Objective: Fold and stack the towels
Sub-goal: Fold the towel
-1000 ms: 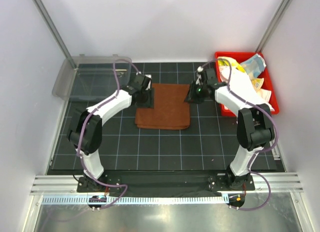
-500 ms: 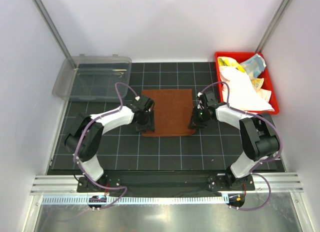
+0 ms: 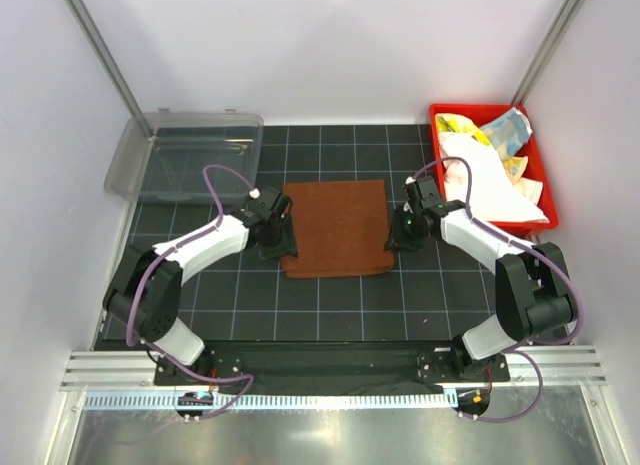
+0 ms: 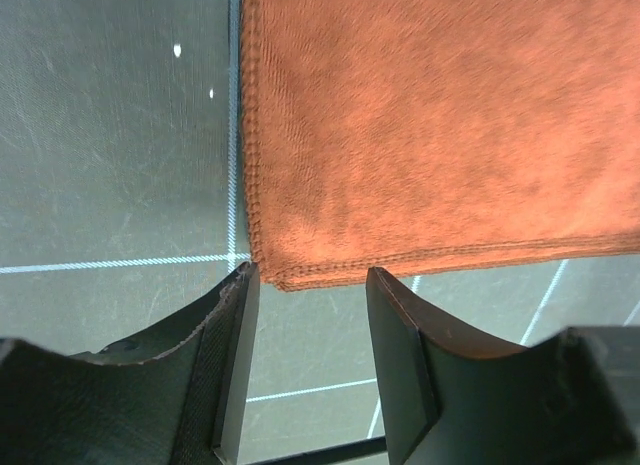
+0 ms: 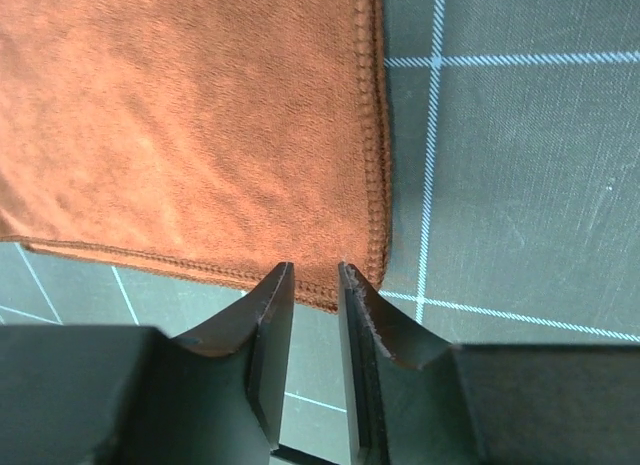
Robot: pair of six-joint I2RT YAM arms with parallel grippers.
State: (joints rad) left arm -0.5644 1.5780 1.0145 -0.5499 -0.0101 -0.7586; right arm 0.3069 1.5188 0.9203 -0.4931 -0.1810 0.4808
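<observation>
Already flat a second ago, the fuzzy, hemmed brown towel [image 3: 335, 228] lies rectangular on the counter [image 3: 330, 305]. At its near corners the left pincer [image 3: 275, 247] gapes moderately and the right pincer [image 3: 394, 242] narrowly, both empty; a red bin [image 3: 436, 115] stands to the right.

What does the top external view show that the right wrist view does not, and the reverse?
Only top external: the left gripper, the clear container, and the red bin holding a white towel and others. Only right wrist: the stitched hem at a corner of the rust-brown towel, by the narrowly parted fingers. Both: that towel, the black grid mat, the right gripper.
</observation>
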